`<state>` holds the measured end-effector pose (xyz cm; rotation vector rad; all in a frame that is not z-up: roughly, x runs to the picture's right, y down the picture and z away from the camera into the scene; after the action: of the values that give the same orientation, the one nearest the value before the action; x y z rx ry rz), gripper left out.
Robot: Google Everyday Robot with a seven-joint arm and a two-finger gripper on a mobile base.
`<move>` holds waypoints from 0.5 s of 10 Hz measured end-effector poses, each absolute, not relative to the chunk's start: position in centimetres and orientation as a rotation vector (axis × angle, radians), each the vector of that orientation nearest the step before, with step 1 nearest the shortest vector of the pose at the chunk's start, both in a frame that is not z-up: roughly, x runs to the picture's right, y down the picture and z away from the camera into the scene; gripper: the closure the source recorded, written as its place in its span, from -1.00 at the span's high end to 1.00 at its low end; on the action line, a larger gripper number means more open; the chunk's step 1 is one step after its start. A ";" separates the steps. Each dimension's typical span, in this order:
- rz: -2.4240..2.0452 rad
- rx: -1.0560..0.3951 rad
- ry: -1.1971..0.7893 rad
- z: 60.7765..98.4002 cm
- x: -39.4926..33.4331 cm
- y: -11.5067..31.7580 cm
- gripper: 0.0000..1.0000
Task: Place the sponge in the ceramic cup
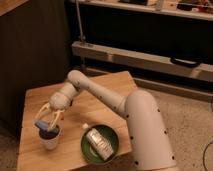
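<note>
The white ceramic cup [50,142] stands near the front left of the wooden table [105,87]. The light-blue sponge [44,126] lies in the cup's mouth, with one end sticking up over the left rim. My gripper [49,120] hangs just above the cup, pointing sideways. Its fingers [58,117] are spread to either side of the sponge and look open, apart from it. The arm reaches in from the lower right across the table.
A green round plate [112,150] holding a striped box [99,144] sits just right of the cup. The table's front and left edges are close to the cup. A dark cabinet stands at the left and a metal shelf rail [145,60] runs behind.
</note>
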<state>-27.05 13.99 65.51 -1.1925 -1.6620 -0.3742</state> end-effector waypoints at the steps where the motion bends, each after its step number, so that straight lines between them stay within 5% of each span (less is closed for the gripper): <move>1: -0.361 -1.204 -1.662 65.6 -26.7 14.0 0.60; 5: -0.303 -1.241 -1.681 64.2 -27.1 14.2 0.60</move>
<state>-27.05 14.17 64.16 -1.2406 -1.6812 -0.3034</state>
